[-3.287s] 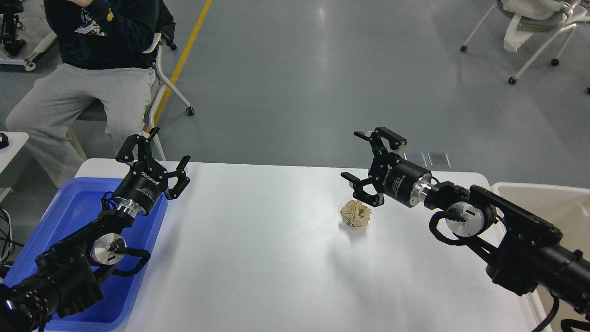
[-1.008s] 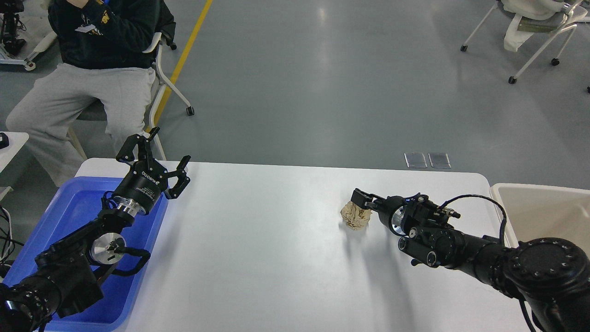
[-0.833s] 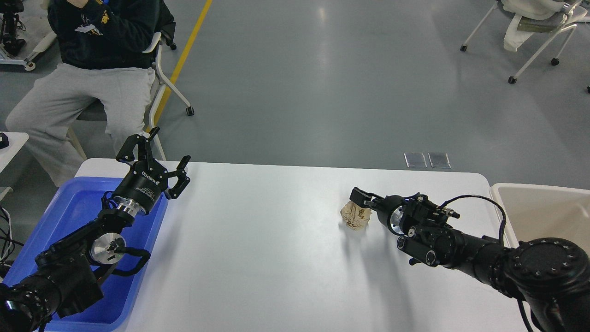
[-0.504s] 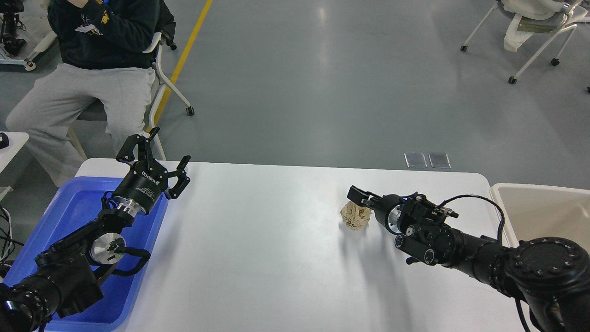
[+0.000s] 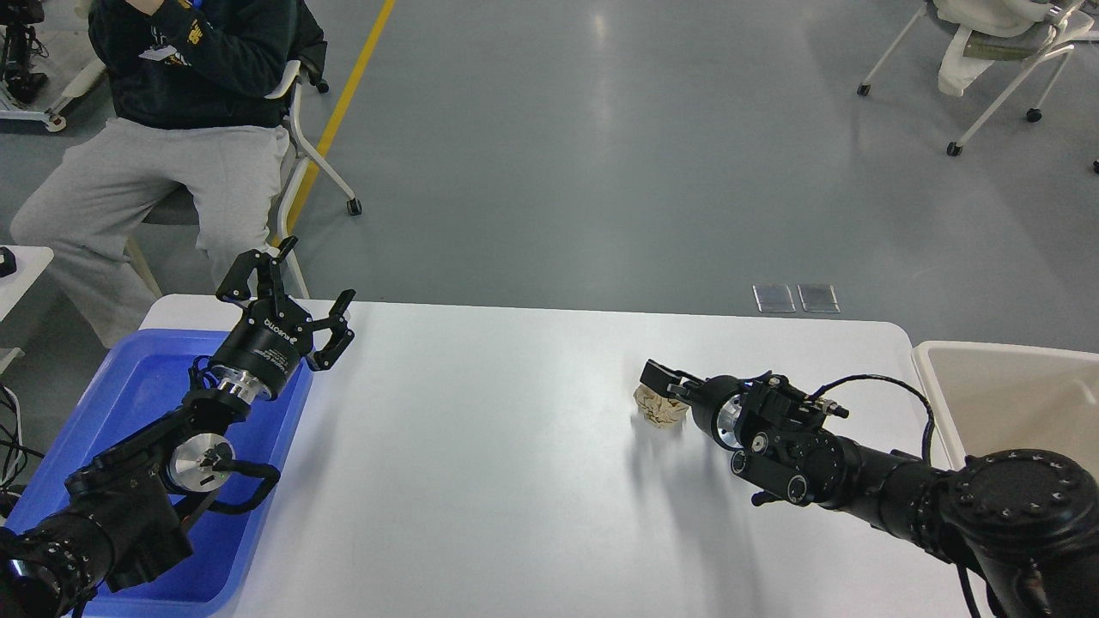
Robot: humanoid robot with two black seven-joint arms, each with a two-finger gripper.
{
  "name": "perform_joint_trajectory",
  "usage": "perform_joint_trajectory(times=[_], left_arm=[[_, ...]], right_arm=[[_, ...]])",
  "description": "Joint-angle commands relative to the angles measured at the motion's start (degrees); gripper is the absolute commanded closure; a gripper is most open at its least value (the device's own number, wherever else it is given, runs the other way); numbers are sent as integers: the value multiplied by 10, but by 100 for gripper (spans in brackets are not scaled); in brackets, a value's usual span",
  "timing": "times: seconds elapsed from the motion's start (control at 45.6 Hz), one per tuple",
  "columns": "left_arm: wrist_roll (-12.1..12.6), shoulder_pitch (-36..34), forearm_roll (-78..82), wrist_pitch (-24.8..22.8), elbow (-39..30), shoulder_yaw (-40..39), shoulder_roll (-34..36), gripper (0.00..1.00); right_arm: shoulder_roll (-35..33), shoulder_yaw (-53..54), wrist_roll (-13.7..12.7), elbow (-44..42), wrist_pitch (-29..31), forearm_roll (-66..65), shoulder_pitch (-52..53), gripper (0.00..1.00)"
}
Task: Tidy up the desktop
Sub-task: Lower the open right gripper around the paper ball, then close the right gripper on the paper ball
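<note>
Right gripper (image 5: 659, 384), seen from the side, close to the crumpled paper ball (image 5: 659, 407); jaw spread and grasp cannot be told. Beneath lies the desktop (image 5: 481, 463); beige bin (image 5: 1004, 386) to the right, left gripper (image 5: 288, 292) open far opposite. Pickup step; next likely needs a firm pinch, then lift.

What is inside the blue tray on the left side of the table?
The visible floor of the blue tray holds nothing. My left arm lies over much of it, with the open left gripper above its far edge, so that part stays hidden.
</note>
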Motion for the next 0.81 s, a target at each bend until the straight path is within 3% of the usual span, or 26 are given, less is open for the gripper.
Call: perform_joint_trajectory(times=[0.0,0.635,0.789], left_arm=[[0,0,0,0,0,0,0,0],[0,1,0,0,0,0,0,0],[0,1,0,0,0,0,0,0]], right_arm=[[0,11,3,11,-1,0,-6,0],[0,11,11,11,2,-5,-36,0],[0,13,13,10,1,-3,-37,4]])
